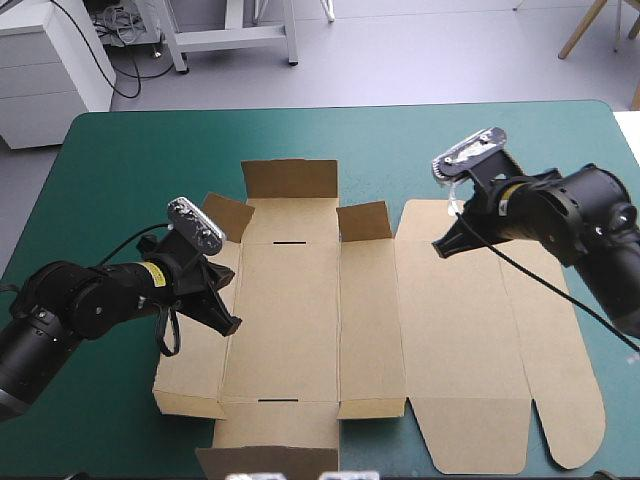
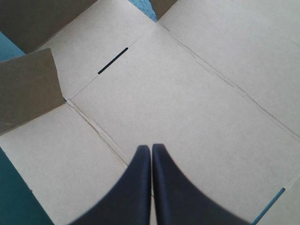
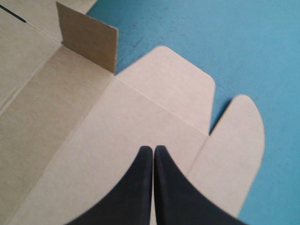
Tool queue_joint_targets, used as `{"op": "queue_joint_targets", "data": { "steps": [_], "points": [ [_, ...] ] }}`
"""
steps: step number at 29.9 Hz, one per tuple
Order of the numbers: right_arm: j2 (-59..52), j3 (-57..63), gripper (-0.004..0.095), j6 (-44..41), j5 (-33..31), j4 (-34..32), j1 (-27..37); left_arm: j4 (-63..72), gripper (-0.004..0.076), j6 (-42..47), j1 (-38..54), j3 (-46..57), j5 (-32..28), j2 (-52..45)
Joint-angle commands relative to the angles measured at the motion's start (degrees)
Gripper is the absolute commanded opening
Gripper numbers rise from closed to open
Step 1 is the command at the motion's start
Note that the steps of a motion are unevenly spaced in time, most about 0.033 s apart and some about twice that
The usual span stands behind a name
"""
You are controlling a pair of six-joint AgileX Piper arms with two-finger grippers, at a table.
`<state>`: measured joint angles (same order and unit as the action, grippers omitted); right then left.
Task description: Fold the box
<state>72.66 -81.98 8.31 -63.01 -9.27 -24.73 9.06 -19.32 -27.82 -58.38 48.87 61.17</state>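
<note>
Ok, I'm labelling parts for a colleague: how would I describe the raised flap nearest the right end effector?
Start at the brown box spread on the teal-green table and follow its far edge, where three flaps stand up. Yours is the right-hand flap, next to the flat lid panel. Unlike the wide middle flap, it is narrow and nearest the right end effector.

box [image 1: 290, 330], near flap cut off (high view), left panel part-hidden

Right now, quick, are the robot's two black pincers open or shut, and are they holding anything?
Left pincer: shut, holding nothing, over the brown cardboard box.
Right pincer: shut, holding nothing, over the same box.
</note>
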Motion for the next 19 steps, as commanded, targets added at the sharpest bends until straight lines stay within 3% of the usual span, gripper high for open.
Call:
{"op": "queue_joint_targets", "data": {
  "steps": [1, 5, 11, 19],
  "points": [
    [-5.1, -2.0, -0.0014, -1.9, -2.2, -4.6, 0.1, 1.2, -0.0010, 2.8, -0.4, -1.7, -2.6, -0.9],
    [-8.7, -2.0, -0.0014, -2.5, -6.0, -6.2, 0.1, 1.2, -0.0010, 6.4, -0.4, -2.0, -1.4, -0.9],
    [-12.6, -0.5, -0.0019, -6.3, -6.0, -6.5, 0.1, -0.1, -0.0010, 8.3, -0.4, -6.0, 5.4, -0.8],
    [-14.6, 6.6, -0.0020, -9.5, -6.0, -5.2, 0.1, -8.3, -0.0008, 12.8, 1.3, -11.7, 9.7, 1.4]
  ]
}}
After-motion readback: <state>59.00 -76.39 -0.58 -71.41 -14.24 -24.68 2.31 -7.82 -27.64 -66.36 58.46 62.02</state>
